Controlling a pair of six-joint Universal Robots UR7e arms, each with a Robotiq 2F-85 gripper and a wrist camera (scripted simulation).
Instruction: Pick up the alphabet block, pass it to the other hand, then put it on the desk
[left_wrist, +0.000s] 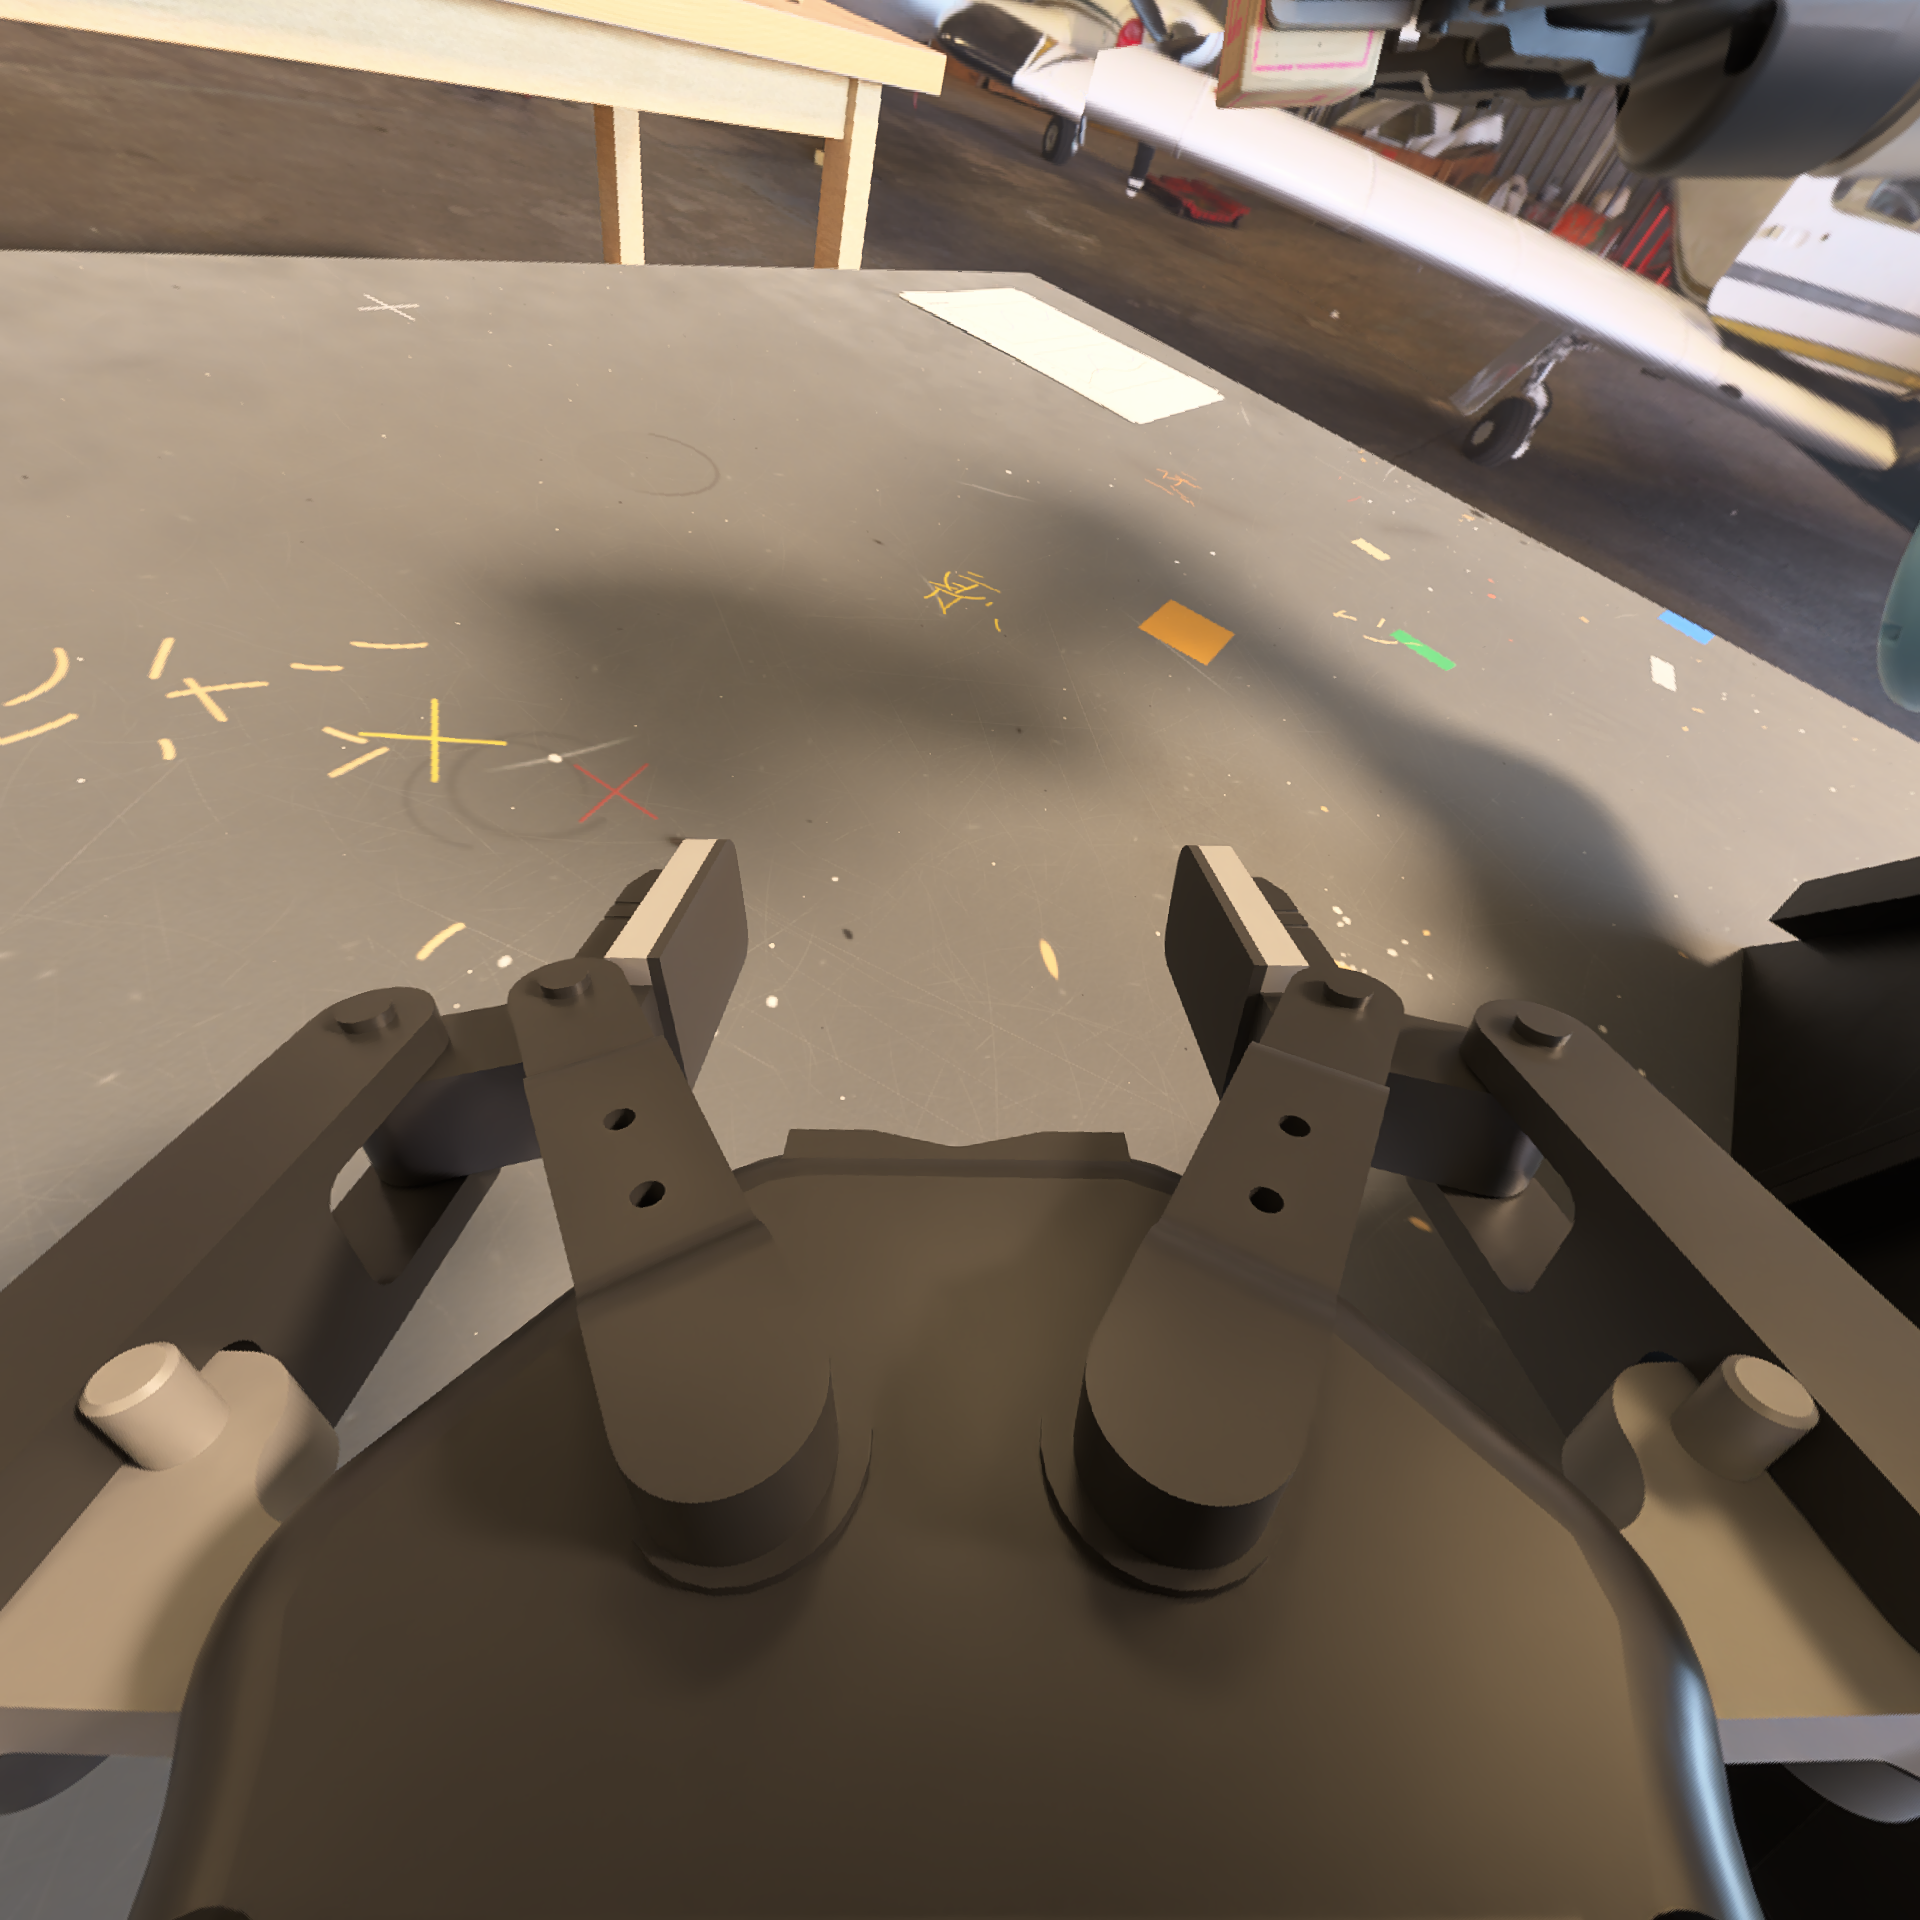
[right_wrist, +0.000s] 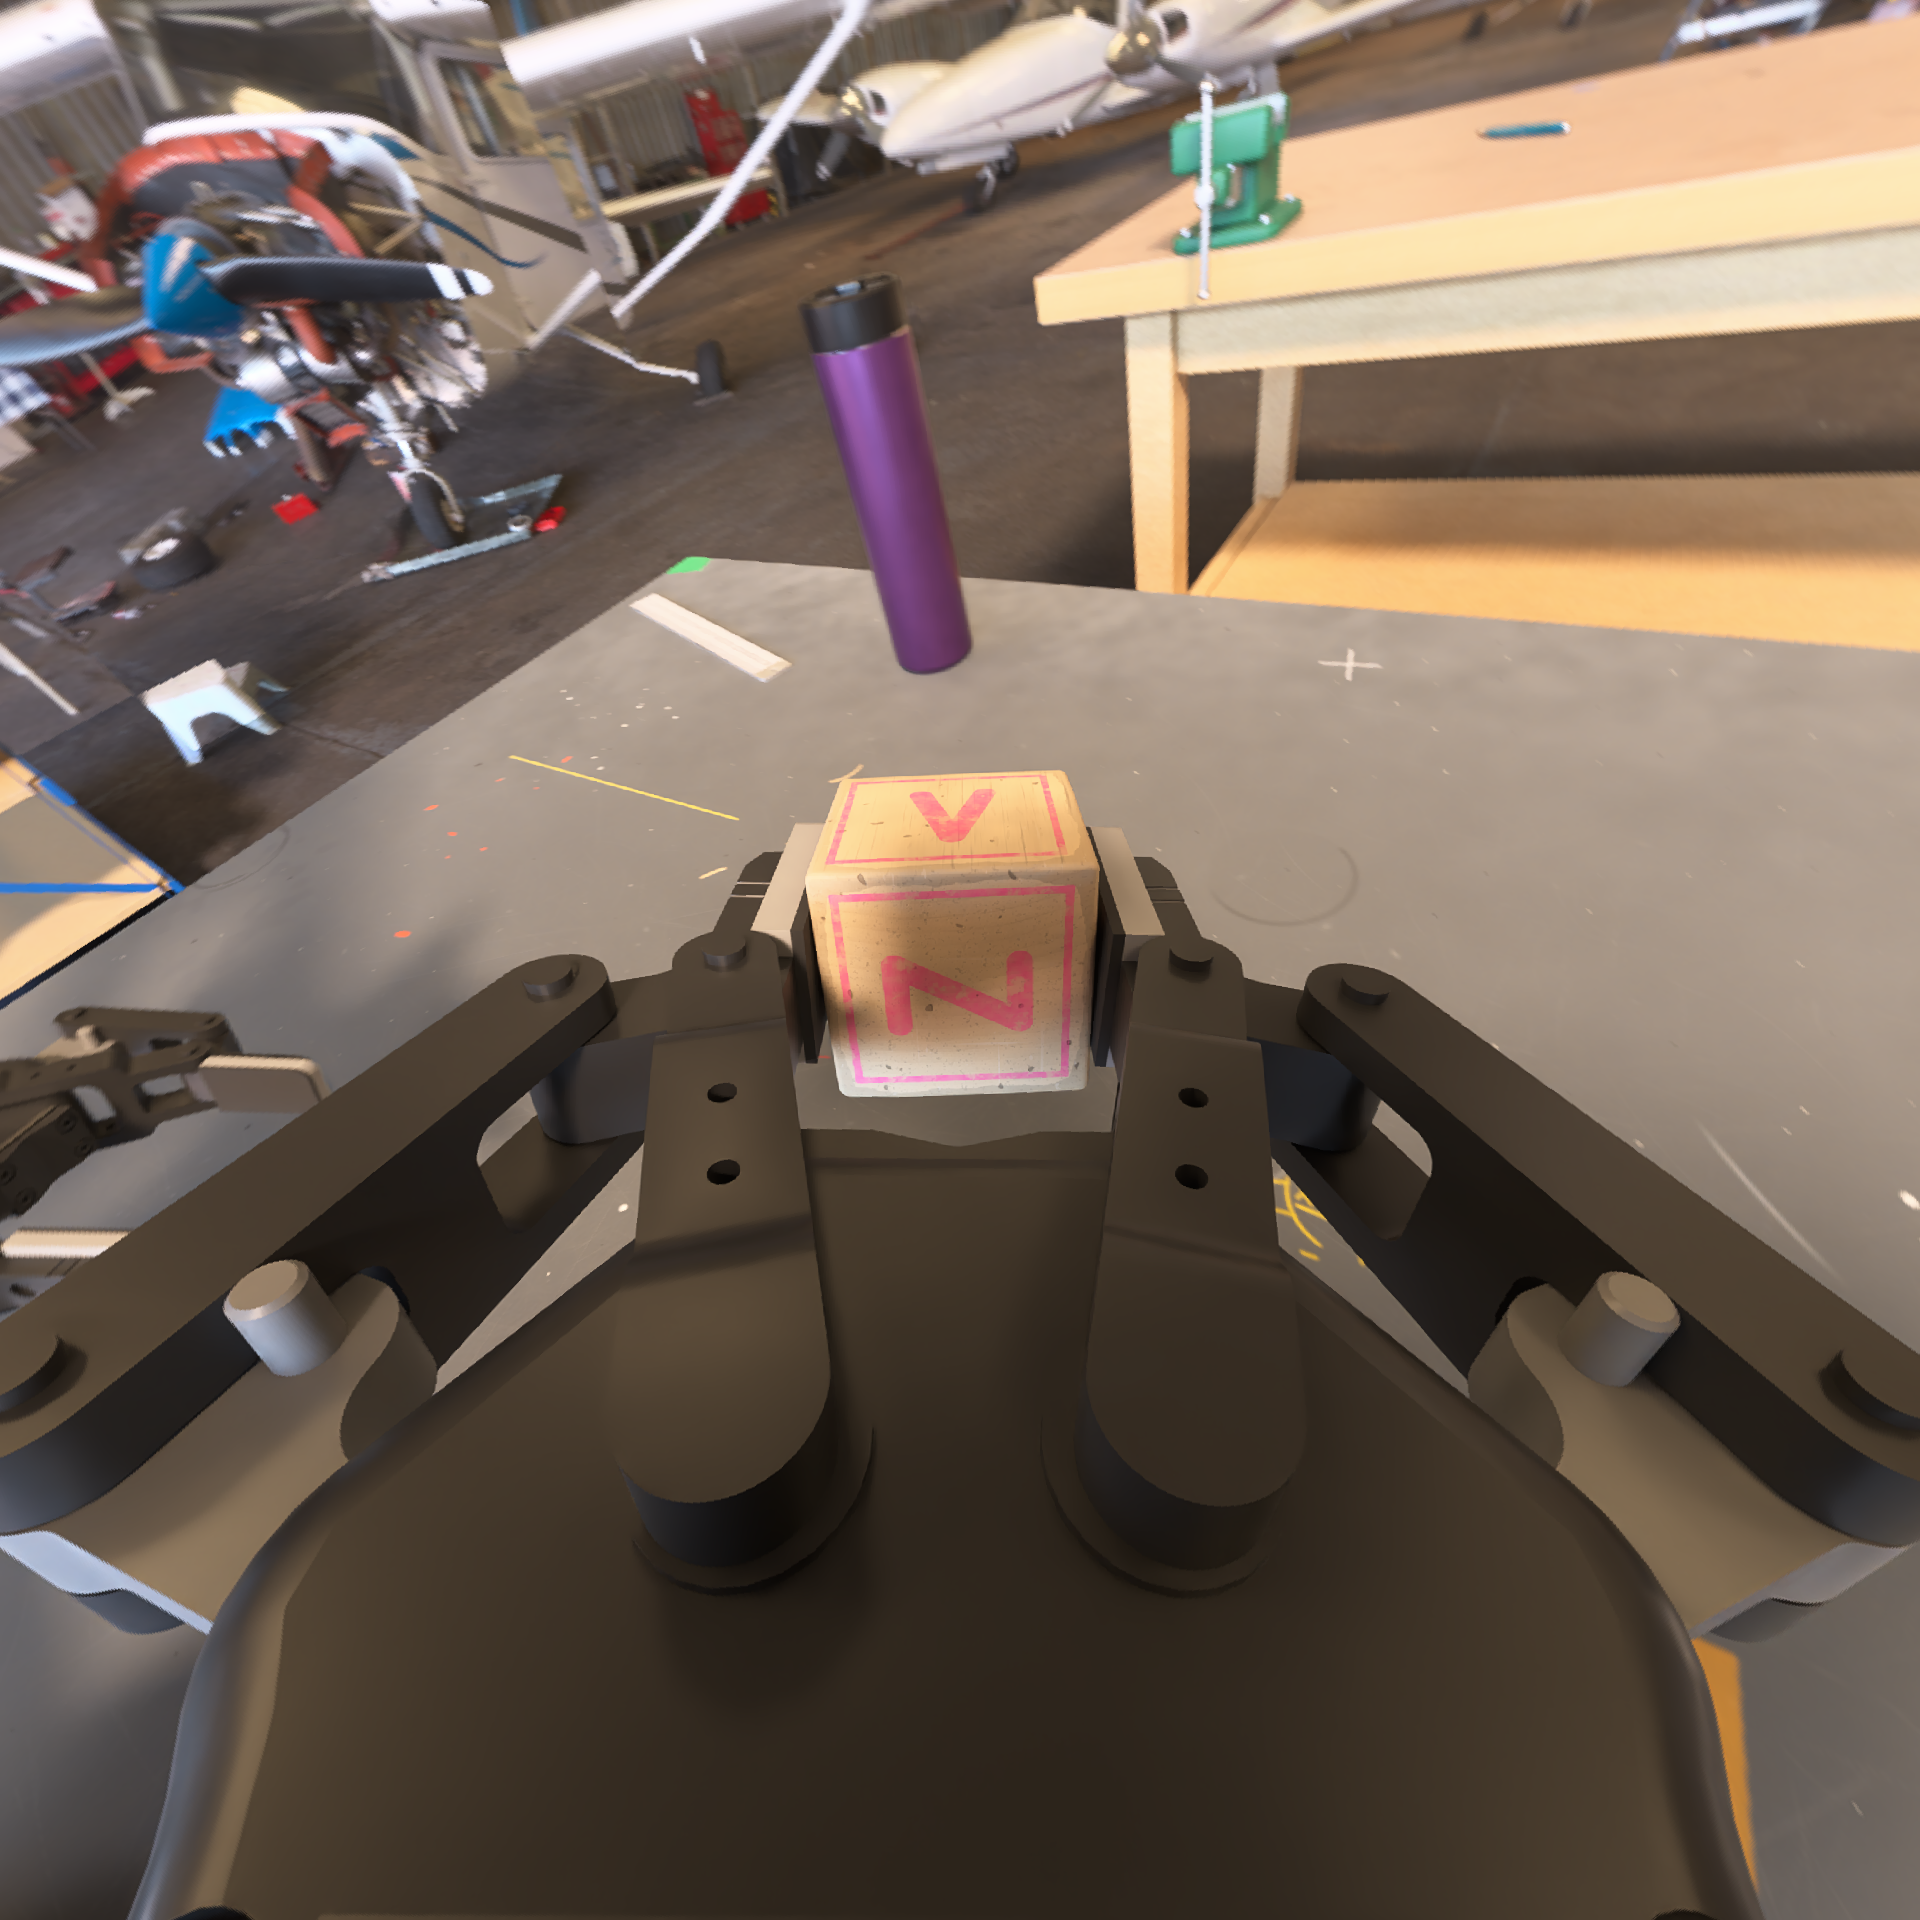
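The alphabet block (right_wrist: 951, 935) is a wooden cube with pink letters and borders. My right gripper (right_wrist: 951, 945) is shut on it, pads on its left and right faces, and holds it above the grey desk (right_wrist: 1455, 831). The block also shows at the top of the left wrist view (left_wrist: 1299, 52), held high by the right gripper. My left gripper (left_wrist: 956, 914) is open and empty, low over the desk (left_wrist: 520, 520). It also shows at the left edge of the right wrist view (right_wrist: 208, 1070).
A purple cylinder bottle (right_wrist: 888, 478) with a black cap stands near the desk's far edge. A white sheet (left_wrist: 1060, 348) lies at the desk's far corner. Coloured tape patches (left_wrist: 1184, 629) and chalk marks dot the surface. A wooden workbench (right_wrist: 1507, 239) stands beyond the desk.
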